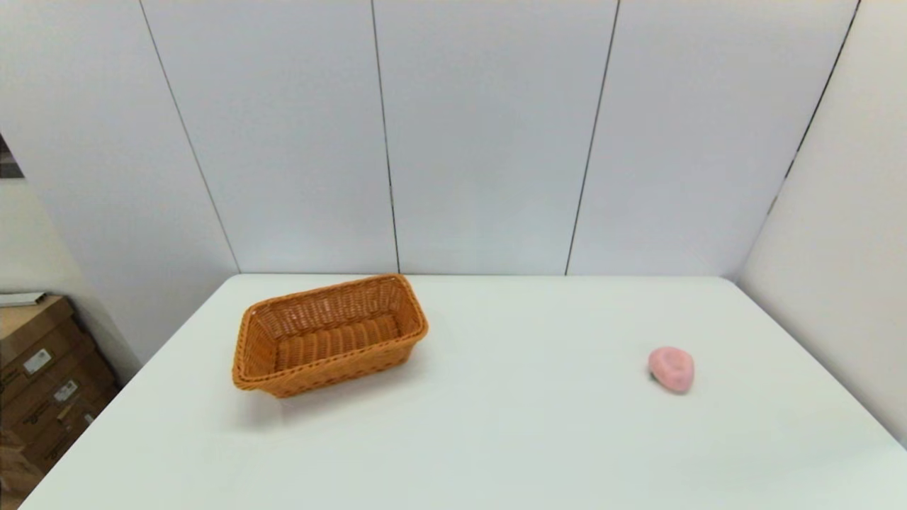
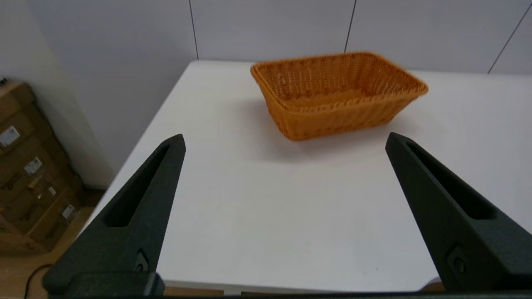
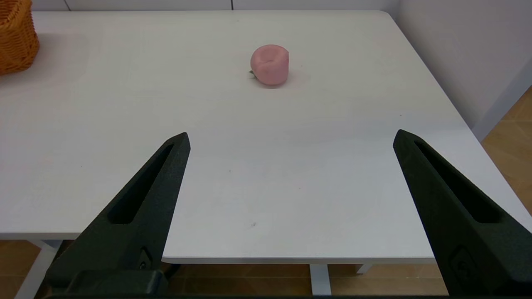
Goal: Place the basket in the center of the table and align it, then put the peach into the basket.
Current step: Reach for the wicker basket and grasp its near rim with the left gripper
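Toward the table's (image 1: 496,425) far left edge, the basket (image 1: 329,333) sits askew; the peach (image 1: 671,368) lies well apart, near the right edge. Left gripper (image 2: 284,141) and right gripper (image 3: 291,139) hang spread wide above the near edge.

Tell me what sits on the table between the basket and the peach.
Nothing: the head view shows only bare white table between the basket and the peach.

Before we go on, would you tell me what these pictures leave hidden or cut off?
- Basket: in the right wrist view, the frame edge cuts off all but a corner.
- Peach: its underside is hidden in both views; the left wrist view misses it.
- Left hand and right hand, both open: out of the head view.
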Available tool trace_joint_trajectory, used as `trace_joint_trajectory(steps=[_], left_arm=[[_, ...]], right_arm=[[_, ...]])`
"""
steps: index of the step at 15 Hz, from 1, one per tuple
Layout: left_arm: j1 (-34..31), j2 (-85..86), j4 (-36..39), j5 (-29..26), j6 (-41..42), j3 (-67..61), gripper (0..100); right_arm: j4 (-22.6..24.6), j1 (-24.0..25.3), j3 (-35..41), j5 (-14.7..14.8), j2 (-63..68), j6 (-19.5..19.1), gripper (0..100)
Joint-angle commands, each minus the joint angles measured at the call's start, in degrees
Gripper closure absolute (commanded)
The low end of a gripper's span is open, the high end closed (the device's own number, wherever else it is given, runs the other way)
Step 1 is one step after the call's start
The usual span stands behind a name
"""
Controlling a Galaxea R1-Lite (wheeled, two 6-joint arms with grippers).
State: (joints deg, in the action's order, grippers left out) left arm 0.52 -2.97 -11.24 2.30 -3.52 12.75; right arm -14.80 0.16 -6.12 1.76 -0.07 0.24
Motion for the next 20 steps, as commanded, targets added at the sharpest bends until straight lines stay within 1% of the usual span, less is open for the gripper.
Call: trace_joint_trajectory(steps=[1,3,4,8,11,17,20], left_arm=[[0.0,-27.8,-0.4,0.6,-4.8,20.9,0],[0.0,-41.5,-0.4,0.6,-12.3,26.8,0],[0.0,-48.2,-0.3,0.7,-14.7,28.6,0],[-0.1,-75.9,4.3,0.3,-20.1,35.0,0],[0.1,-92.6,4.3,0.2,-23.2,42.1,0],[0.0,-113.1,4.3,0.2,-25.0,49.4,0],[-0.1,-117.6,4.0,-0.3,-26.7,51.9,0]], right_arm=[[-0.1,0.0,0.0,0.0,0.0,-0.1,0],[-0.1,0.0,0.0,0.0,0.0,-0.1,0],[-0.1,0.1,0.0,0.0,0.0,-0.1,0],[-0.1,0.0,0.0,0.0,0.0,-0.1,0],[-0.1,0.0,0.0,0.0,0.0,-0.1,0],[-0.1,0.0,0.0,0.0,0.0,0.0,0],[-0.1,0.0,0.0,0.0,0.0,0.0,0]])
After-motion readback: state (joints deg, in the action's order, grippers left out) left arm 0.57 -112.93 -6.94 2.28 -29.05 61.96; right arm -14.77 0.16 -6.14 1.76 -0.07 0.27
